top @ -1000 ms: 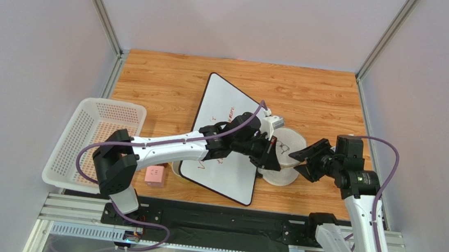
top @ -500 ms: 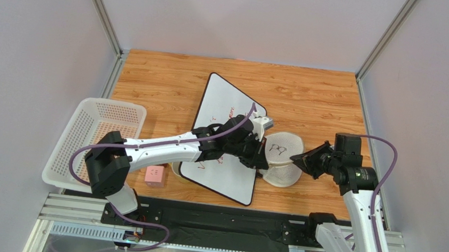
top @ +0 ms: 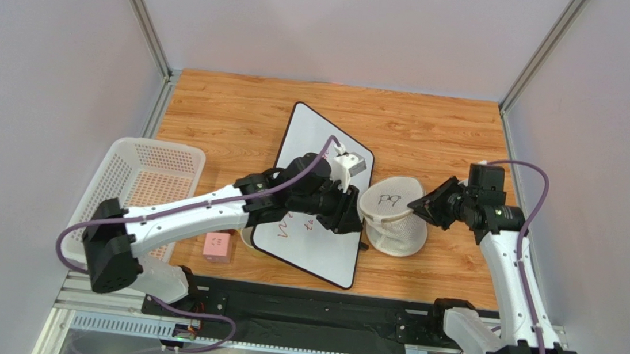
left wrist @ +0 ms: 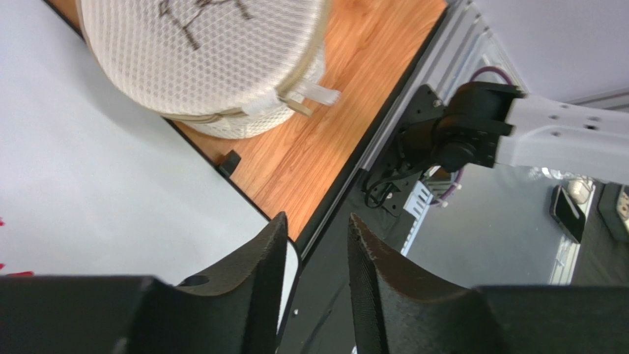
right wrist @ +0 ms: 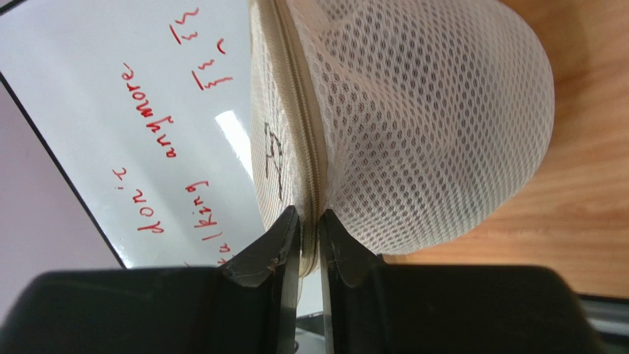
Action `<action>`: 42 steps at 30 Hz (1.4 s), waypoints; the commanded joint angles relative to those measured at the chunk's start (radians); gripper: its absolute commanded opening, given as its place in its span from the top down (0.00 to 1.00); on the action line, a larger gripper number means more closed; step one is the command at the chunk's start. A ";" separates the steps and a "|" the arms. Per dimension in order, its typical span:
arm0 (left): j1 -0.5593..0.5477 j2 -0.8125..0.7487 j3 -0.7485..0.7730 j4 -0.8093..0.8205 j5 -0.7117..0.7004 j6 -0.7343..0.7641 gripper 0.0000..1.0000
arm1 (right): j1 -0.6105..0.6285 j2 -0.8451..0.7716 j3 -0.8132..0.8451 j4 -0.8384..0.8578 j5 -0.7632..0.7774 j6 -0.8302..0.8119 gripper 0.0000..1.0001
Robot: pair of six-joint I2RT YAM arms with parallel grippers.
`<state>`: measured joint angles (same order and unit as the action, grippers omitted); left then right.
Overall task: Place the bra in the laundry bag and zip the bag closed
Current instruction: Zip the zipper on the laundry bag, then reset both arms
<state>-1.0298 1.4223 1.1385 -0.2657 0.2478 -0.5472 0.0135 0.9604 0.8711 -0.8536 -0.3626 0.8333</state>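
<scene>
The laundry bag [top: 393, 217], a round white mesh cylinder with a dark icon on its lid, stands tilted on the wood beside the whiteboard. My right gripper [top: 418, 209] is shut on the bag's zipper seam [right wrist: 308, 184], with the beige zipper tape pinched between the fingertips [right wrist: 284, 236]. My left gripper [top: 353, 226] hangs open over the middle of the whiteboard's right edge, just left of the bag and apart from it. In the left wrist view the laundry bag [left wrist: 207, 59] sits above the open gripper [left wrist: 317, 225], its zipper pull [left wrist: 314, 94] sticking out. The bra is hidden.
A whiteboard [top: 320, 156] with red writing lies under the left arm. A white perforated basket [top: 130, 198] stands at the left edge, with a small pink box [top: 218, 246] near it. The right arm's base [left wrist: 472, 125] lies ahead of the left fingers.
My left gripper opened, let go of the bag's zipper and drew back left. My right gripper closed on the bag's seam, and the bag shifted away and tilted.
</scene>
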 commanded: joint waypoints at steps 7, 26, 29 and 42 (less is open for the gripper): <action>0.002 -0.394 -0.049 -0.061 -0.005 0.052 0.51 | 0.003 0.256 0.345 -0.095 0.200 -0.350 0.30; 0.002 -1.467 -0.567 -0.205 -0.413 -0.085 0.39 | 0.500 -0.333 -0.114 0.511 0.156 -0.139 0.00; 0.002 -1.513 -0.593 -0.187 -0.334 -0.037 0.39 | 0.502 -0.442 -0.288 0.652 0.099 -0.079 0.00; -0.003 -1.547 -0.994 0.590 0.349 -0.279 0.41 | 0.505 -0.968 -0.716 0.776 0.119 0.168 0.00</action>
<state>-1.0275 0.0063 0.2699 -0.1631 0.3340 -0.6559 0.5102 0.0128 0.1974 -0.1871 -0.1871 0.9058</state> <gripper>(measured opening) 0.585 0.998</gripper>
